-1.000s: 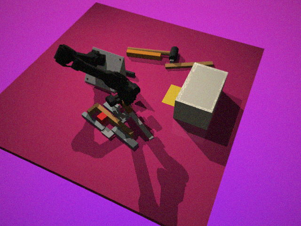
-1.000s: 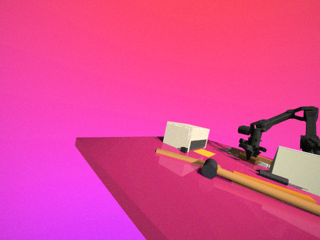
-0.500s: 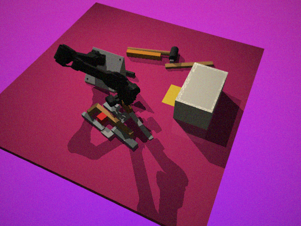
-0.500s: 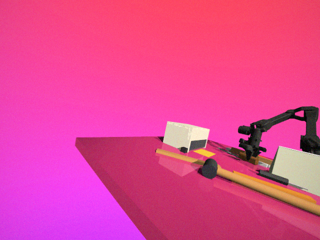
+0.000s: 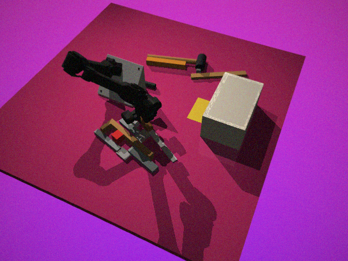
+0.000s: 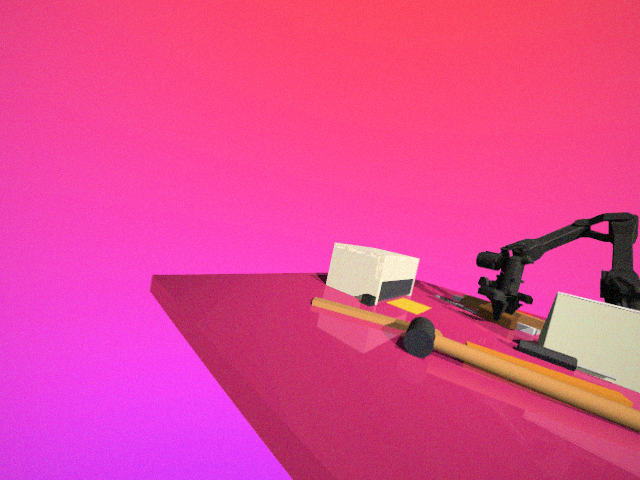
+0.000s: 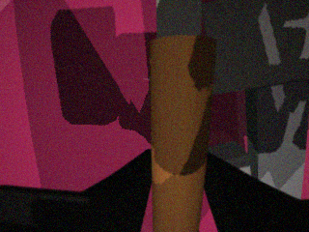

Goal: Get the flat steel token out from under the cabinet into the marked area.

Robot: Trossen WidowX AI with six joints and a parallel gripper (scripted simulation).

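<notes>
My gripper point(image 5: 142, 120) point(image 6: 498, 314) point(image 7: 176, 156) is shut on the brown handle point(image 5: 146, 125) point(image 7: 179, 106) of a tool. A grey shaft point(image 7: 179, 16) runs on from the handle in the wrist view. The tool is low over the table, beside grey and wooden pieces; whether it touches them I cannot tell. The pale cabinet point(image 5: 234, 98) point(image 6: 354, 271) stands well away from the gripper, with a dark opening point(image 6: 397, 289) low in its front. The yellow marked area point(image 5: 197, 110) point(image 6: 408, 305) lies before it. The steel token cannot be made out.
Grey bars point(image 5: 153, 167), a wooden piece point(image 5: 112, 123) and a red block point(image 5: 118, 135) lie near the gripper. A leaning pale panel point(image 5: 130, 68) point(image 6: 594, 330) stands behind. A black-headed mallet point(image 5: 200, 61) point(image 6: 419, 337), an orange bar point(image 5: 166, 62) and a wooden stick point(image 5: 207, 75) point(image 6: 351, 311) lie beyond.
</notes>
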